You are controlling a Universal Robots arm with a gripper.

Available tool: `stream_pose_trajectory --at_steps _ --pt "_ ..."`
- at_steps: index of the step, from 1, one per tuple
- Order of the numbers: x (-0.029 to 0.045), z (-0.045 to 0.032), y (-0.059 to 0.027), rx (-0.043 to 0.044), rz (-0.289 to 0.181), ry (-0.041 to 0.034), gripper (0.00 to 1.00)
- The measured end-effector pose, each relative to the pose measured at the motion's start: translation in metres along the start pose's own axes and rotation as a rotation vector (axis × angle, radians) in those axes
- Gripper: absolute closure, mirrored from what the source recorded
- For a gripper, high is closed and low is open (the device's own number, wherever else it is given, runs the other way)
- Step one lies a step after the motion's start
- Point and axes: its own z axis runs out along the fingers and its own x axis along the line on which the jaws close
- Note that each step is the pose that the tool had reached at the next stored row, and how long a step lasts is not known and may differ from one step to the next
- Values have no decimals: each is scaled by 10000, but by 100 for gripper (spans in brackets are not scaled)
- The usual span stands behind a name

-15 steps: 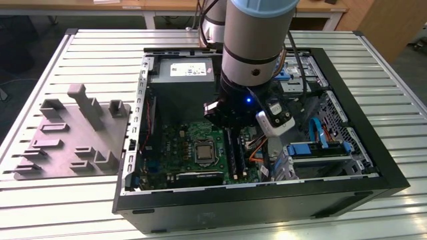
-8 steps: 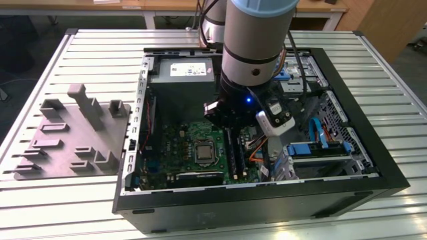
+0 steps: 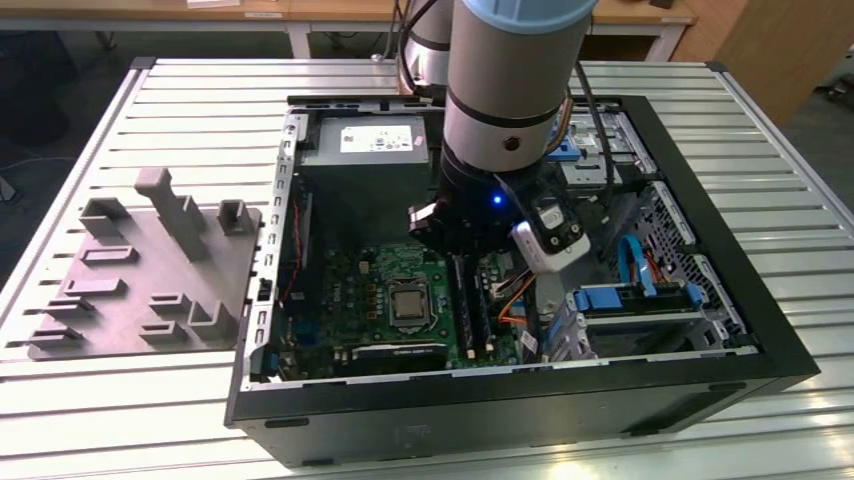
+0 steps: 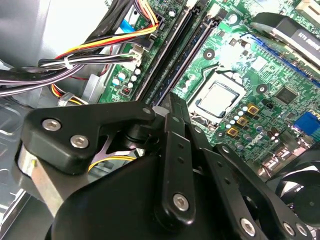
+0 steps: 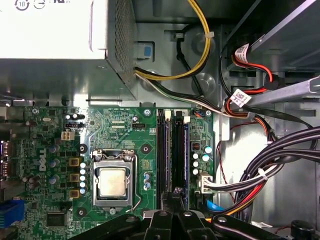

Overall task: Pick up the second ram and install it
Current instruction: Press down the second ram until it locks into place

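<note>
Cables crowd beside gripper lowered onto motherboard sockets.

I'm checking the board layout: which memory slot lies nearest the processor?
The slot right beside the processor; the other slots lie beyond it, toward the cable bundle.

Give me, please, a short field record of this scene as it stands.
arm: reaching down into the open computer case
gripper: shut, over the RAM slots of the green motherboard
held item: none
processor socket: beside the slots, uncovered
power supply: grey, at the board's far edge
outside case: grey fixture block on the slatted table, exterior view's left
</note>
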Motion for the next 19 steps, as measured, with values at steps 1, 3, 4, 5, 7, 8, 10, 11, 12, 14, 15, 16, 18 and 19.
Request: stream_pose_trajectory --at_steps 1,3,4,5,7,8,10,11,12,14,15,16,18,19 --pt "0 0 0 1 0 0 90" --pt "0 -1 0 4 0 0 90" --pt "0 -1 0 5 0 -1 90" --pt "0 -3 4 8 1 1 90" --pt "1 2 19 6 1 0 90" --pt "1 6 31 4 1 0 90" --pt "1 13 48 -57 1 -5 90" --pt "1 18 58 -99 1 -7 90" --pt "1 22 68 -138 2 -10 90" --pt "2 30 90 -213 5 -14 90" --pt "2 36 102 -242 5 -15 90" --pt "2 42 117 -262 5 -15 90" --pt "3 55 147 -285 5 -15 90" --pt "3 61 161 -289 5 -15 90"
